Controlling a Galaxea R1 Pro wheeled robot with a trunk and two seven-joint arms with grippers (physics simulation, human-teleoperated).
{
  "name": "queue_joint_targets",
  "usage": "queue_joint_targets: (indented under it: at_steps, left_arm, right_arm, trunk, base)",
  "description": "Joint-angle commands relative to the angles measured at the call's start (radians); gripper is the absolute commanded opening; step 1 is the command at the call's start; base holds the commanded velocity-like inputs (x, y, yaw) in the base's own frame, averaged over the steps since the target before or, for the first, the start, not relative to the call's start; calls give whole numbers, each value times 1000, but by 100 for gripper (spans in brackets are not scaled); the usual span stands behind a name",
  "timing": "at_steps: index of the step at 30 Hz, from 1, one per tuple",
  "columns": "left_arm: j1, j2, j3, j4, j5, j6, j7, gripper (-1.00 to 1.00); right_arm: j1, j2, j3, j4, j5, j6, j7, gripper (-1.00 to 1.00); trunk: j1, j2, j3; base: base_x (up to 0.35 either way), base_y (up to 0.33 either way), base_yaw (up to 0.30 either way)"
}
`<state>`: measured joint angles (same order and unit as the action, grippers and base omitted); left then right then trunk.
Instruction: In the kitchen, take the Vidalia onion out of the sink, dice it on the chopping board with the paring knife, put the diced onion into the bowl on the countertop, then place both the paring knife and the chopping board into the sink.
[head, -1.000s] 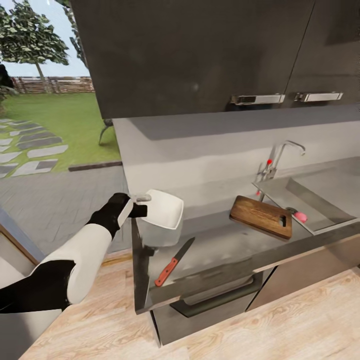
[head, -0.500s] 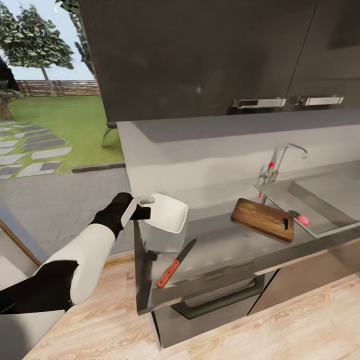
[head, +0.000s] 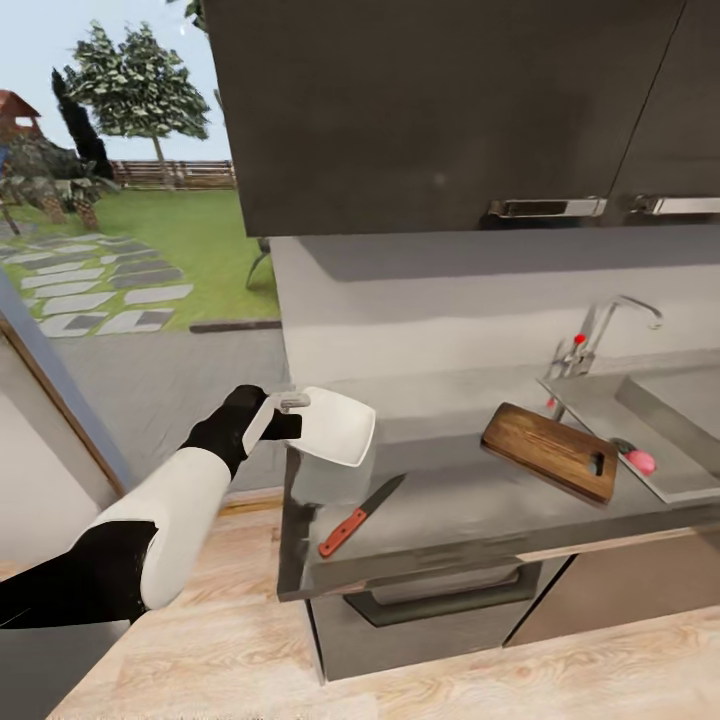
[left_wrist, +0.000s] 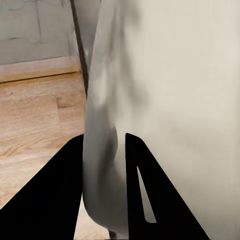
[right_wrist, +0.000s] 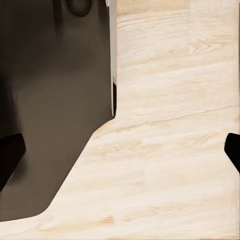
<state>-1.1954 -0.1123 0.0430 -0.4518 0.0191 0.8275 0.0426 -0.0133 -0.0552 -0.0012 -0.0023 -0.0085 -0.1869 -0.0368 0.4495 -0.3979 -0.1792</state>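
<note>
a: what do we risk here?
b: our left gripper (head: 283, 414) is clamped on the near rim of the bowl (head: 335, 428), one finger each side of the wall, as the left wrist view (left_wrist: 117, 185) confirms. the bowl hangs tilted above the left end of the countertop (head: 470, 505), close to its edge. we judge that such a thin pinch on a rim could slip, or the bowl could tip off the end if set down there.

a: and our right gripper?
b: the right wrist view gives wood floor and a dark cabinet side; its fingers are wide apart.

a: the count, please.
b: one bowl; one paring knife (head: 360, 516), lying just below the bowl near the front edge; one chopping board (head: 549, 452), on the countertop just left of the sink (head: 680, 478); one vidalia onion (head: 641, 461) in that sink, beside the board; one tap (head: 605, 330).
</note>
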Motion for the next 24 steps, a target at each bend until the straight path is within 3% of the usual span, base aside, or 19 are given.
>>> queue_joint_targets:
  at_steps: [1, 7, 20, 24]
  left_arm:
    - [-1, -1, 5, -1, 4, 4, 5, -100]
    - [-1, -1, 5, -1, 4, 4, 5, -100]
    - [-1, -1, 5, 0, 4, 3, 5, -100]
    - [-1, -1, 7, 1, 4, 6, 0, -100]
  right_arm:
    - [0, 0, 0, 0, -1, -3, -2, 100]
    - [0, 0, 1, 0, -1, -3, -2, 100]
    - [0, 0, 1, 0, -1, -3, -2, 100]
    - [0, 0, 1, 0, -1, -3, -2, 100]
  trunk:
    - [1, -2, -2]
    - [1, -2, -2]
    - [1, -2, -2]
    - [1, -2, -2]
  base:
    - [-6, -46, 209]
    - [-1, -75, 46]
    - [0, -298, 253]
    - [0, -163, 74]
